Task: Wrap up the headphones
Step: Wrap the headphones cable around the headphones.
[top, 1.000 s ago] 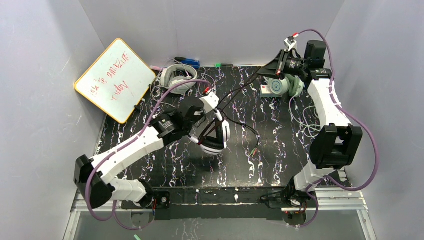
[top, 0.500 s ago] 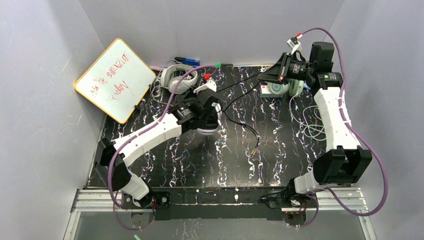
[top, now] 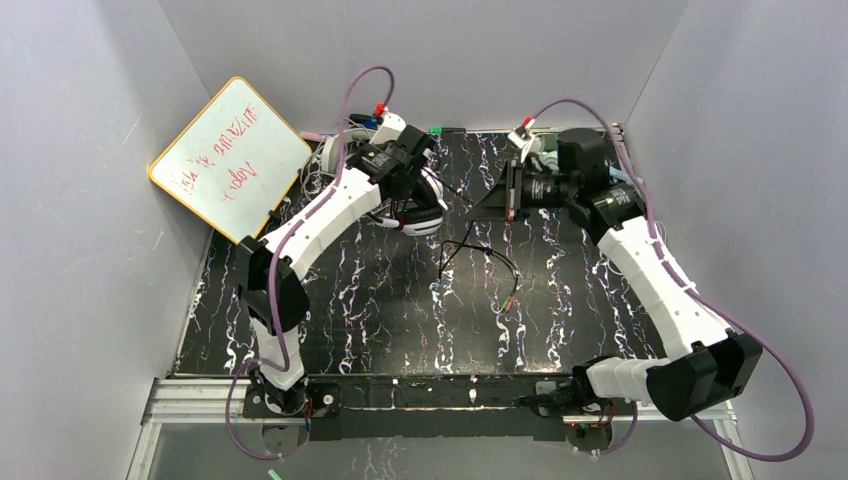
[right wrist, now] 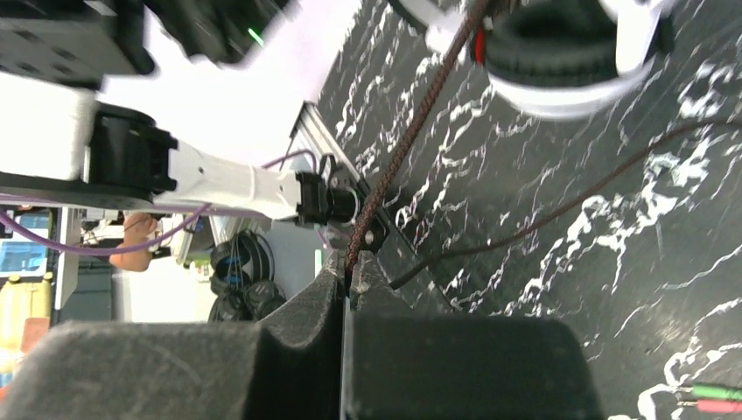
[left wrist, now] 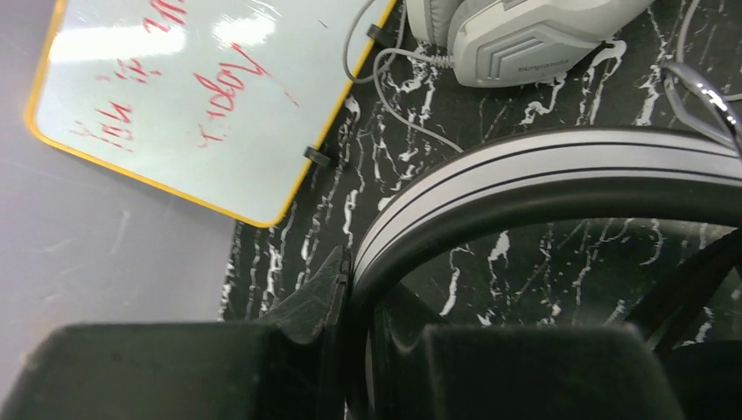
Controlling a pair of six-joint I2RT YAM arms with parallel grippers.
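Observation:
The black-and-white headphones (top: 426, 205) hang over the back of the table, and my left gripper (top: 405, 178) is shut on their headband (left wrist: 542, 166). In the left wrist view the band passes between the left gripper (left wrist: 367, 289) fingers. The black braided cable (right wrist: 411, 131) runs from an ear cup (right wrist: 560, 52) into my right gripper (right wrist: 347, 267), which is shut on it. In the top view the right gripper (top: 492, 203) is just right of the headset. The rest of the cable (top: 480, 255) loops across the table to its plugs (top: 511, 300). The light grey headphones (left wrist: 525, 35) lie at the back left, partly behind the left arm.
A yellow-framed whiteboard (top: 230, 160) with red writing leans at the back left, close to the grey headset. Small markers (top: 375, 122) lie along the back wall. The right arm (top: 650, 270) stretches over the right side of the black marbled table (top: 400, 320).
My left arm has carried the black-and-white headphones from mid-table to the back, near the grey headset. My right gripper has swung from the back right toward the centre, keeping hold of the cable.

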